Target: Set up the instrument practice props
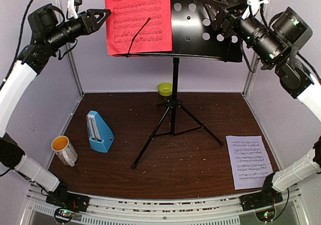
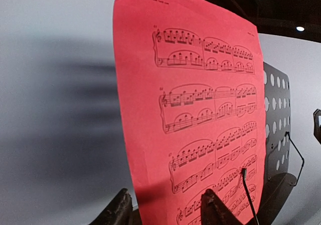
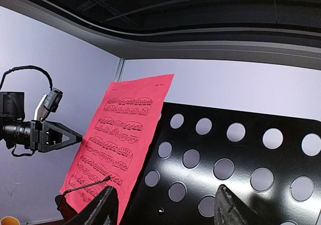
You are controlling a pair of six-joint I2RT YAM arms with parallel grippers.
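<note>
one music stand (image 1: 200,44): black plate punched with round holes, upright at the middle back of the table (image 1: 190,160) on three legs.

music sheets: two.
- red sheet (image 1: 138,17), one. stands on the left half of the stand's plate and leans against it. its left part reaches past the plate's edge. one thin black wire (image 1: 138,34) crosses its lower part.
- white sheet (image 1: 249,161), one. lies flat on the table at the near right, its far left corner right next to the foot of the stand's right leg.

one metronome (image 1: 99,132): blue, upright on the table, left of the legs.
one mug (image 1: 65,150): white, yellow inside, near the left edge, just beside the metronome.
one small green bowl (image 1: 164,88): at the back, behind the stand's pole.

hands: two, both raised to the height of the plate.
- left hand (image 1: 104,14): at the red sheet's left edge. in the wrist view its two fingers (image 2: 118,212) stand apart at a middling gap. the sheet's lower left edge runs between them, and they are not closed on it.
- right hand (image 1: 213,9): in front of the plate's right half. its fingers (image 3: 103,210) are spread wide and point at the holed plate, gripping nothing. cannot tell whether the tips touch the plate.
</note>
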